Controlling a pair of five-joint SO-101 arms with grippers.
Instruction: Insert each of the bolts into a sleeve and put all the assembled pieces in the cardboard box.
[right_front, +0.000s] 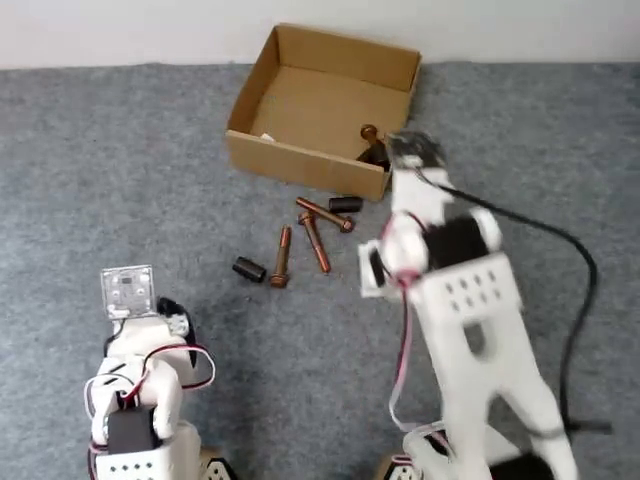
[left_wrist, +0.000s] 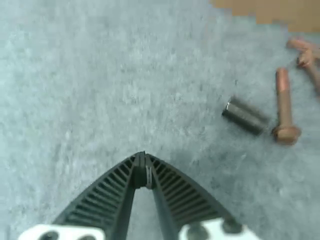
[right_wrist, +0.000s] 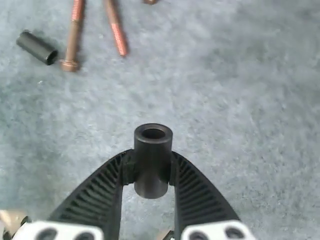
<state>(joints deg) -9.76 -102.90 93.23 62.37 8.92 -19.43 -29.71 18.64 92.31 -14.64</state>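
My right gripper (right_wrist: 151, 165) is shut on a black sleeve (right_wrist: 152, 147), held upright with its hole facing the camera, above bare carpet. Three copper bolts (right_front: 281, 258) (right_front: 315, 240) (right_front: 325, 213) lie on the carpet in front of the cardboard box (right_front: 300, 168). Two loose black sleeves lie by them, one (right_front: 248, 268) beside the left bolt and one (right_front: 345, 204) near the box wall. A bolt in a sleeve (right_front: 371, 143) lies in the box's near right corner. My left gripper (left_wrist: 141, 170) is shut on nothing, low over the carpet, left of a sleeve (left_wrist: 245, 116) and bolt (left_wrist: 284, 107).
The right arm (right_front: 450, 270) stretches from the front right toward the box's near right corner, with a black cable (right_front: 570, 300) trailing on its right. The left arm (right_front: 140, 380) stays at the front left. Grey carpet (right_front: 120, 180) covers the table.
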